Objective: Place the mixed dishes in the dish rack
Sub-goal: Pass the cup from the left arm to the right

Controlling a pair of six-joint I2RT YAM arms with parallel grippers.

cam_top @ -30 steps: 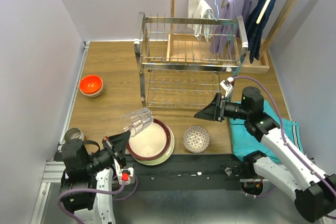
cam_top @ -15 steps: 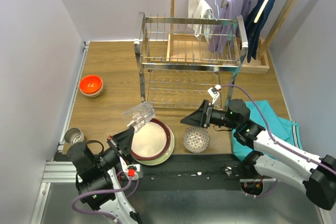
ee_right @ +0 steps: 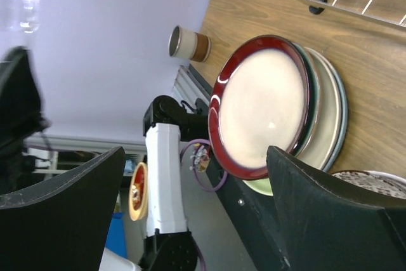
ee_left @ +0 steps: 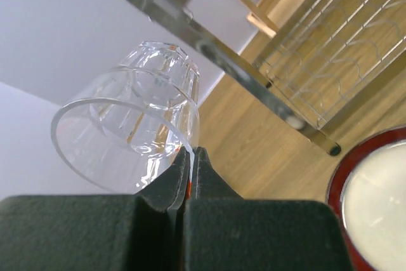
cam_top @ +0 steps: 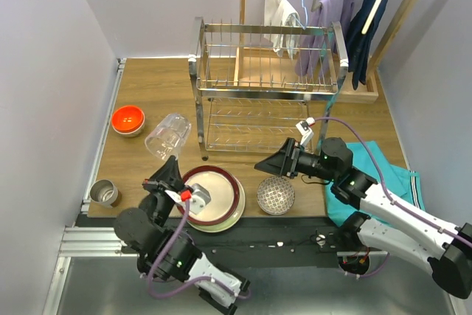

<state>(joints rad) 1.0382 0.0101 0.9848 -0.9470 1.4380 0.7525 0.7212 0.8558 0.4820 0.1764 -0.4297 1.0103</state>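
My left gripper (cam_top: 169,165) is shut on the rim of the clear glass (cam_top: 167,136), held tilted in the air left of the dish rack (cam_top: 269,82); the glass (ee_left: 130,115) fills the left wrist view, pinched at my fingertips (ee_left: 190,157). My right gripper (cam_top: 267,165) is open and empty, hovering above the patterned bowl (cam_top: 276,195), facing the plate stack. The dark-red-rimmed cream plate (cam_top: 212,195) tops the stack at the front edge and shows in the right wrist view (ee_right: 263,106). The orange bowl (cam_top: 127,119) sits at the left. The metal cup (cam_top: 104,192) stands front left.
A wooden hanger stand (cam_top: 358,35) with hung clothes stands behind and right of the rack. A teal cloth (cam_top: 383,182) lies at the right. The rack's chrome post (ee_left: 222,68) crosses the left wrist view close to the glass.
My left arm has swung the glass up and to the left, away from the plate stack. My right gripper has moved left, from beside the rack's leg to above the patterned bowl.
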